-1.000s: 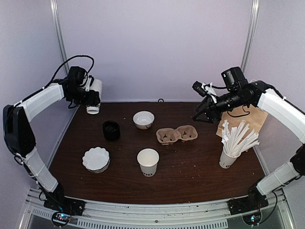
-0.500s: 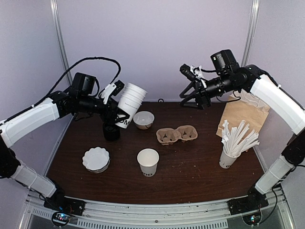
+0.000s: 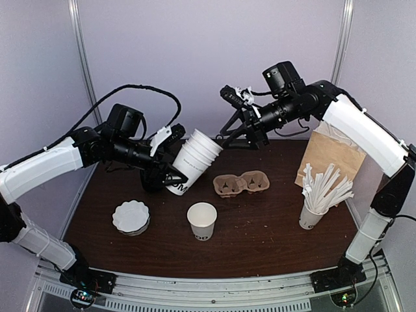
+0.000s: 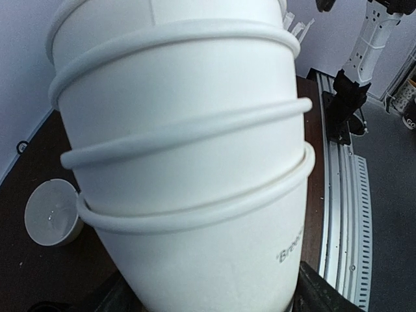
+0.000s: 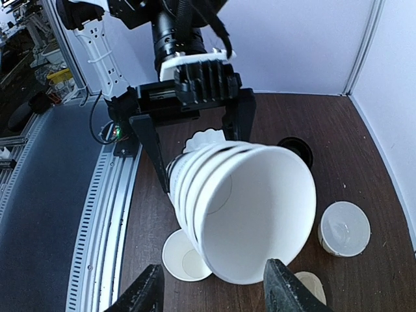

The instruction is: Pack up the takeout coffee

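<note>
The takeout coffee, a single white paper cup (image 3: 201, 220), stands upright and lidless at the table's front centre; the right wrist view shows the cup (image 5: 185, 257) from above, under the stack. My left gripper (image 3: 174, 168) is shut on the base of a nested stack of white cups (image 3: 194, 159), held tilted above the table with its mouth toward the right. That stack (image 4: 188, 162) fills the left wrist view. My right gripper (image 3: 233, 138) is open at the stack's rim (image 5: 260, 214) and closing on it.
A brown two-cup carrier (image 3: 241, 183) lies right of centre. A short black cylinder (image 3: 149, 182) peeks out behind the stack. A white fluted dish (image 3: 130, 216) sits front left. A cup of wrapped sticks (image 3: 312, 214) and a paper bag (image 3: 331, 156) stand at the right. A small white bowl (image 5: 344, 227) sits near the back.
My left arm has swung the cup stack from the back left to the centre and tilted its mouth rightward. My right arm has moved left, bringing its open jaws up to the stack's rim.
</note>
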Controlling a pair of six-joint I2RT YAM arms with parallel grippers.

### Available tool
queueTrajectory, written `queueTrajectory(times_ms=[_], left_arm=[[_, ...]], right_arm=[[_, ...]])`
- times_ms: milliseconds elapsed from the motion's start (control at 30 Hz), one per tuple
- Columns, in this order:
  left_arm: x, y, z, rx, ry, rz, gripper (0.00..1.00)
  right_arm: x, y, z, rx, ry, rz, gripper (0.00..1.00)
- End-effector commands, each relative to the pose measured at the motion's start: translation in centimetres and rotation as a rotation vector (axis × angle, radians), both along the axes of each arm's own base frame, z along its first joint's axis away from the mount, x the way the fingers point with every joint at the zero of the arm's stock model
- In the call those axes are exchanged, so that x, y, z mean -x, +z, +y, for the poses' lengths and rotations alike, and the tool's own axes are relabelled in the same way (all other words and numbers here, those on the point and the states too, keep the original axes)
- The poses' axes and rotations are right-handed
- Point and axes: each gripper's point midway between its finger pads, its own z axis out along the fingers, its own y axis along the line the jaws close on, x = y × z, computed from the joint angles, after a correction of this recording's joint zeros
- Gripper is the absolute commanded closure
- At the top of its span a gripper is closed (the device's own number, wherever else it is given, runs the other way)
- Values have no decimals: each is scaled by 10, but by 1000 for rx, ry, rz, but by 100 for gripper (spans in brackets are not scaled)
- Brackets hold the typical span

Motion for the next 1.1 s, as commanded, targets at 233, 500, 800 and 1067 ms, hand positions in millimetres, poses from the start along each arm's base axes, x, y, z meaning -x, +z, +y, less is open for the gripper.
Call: queueTrajectory(times_ms=[233, 500, 800, 1067], left_arm=[[16, 25, -6, 53, -88, -70, 25], [-13, 16, 1, 12, 61, -147, 15], [-38, 10, 42, -117, 271, -296, 3], [-43, 13, 54, -125, 329, -350, 2]], right_arm=[[26, -18, 26, 43, 111, 112, 50], [30, -12, 24, 35, 113, 88, 100], [-13, -31, 8, 192, -50, -70, 100], [-120, -69, -46, 462, -411, -225, 100]])
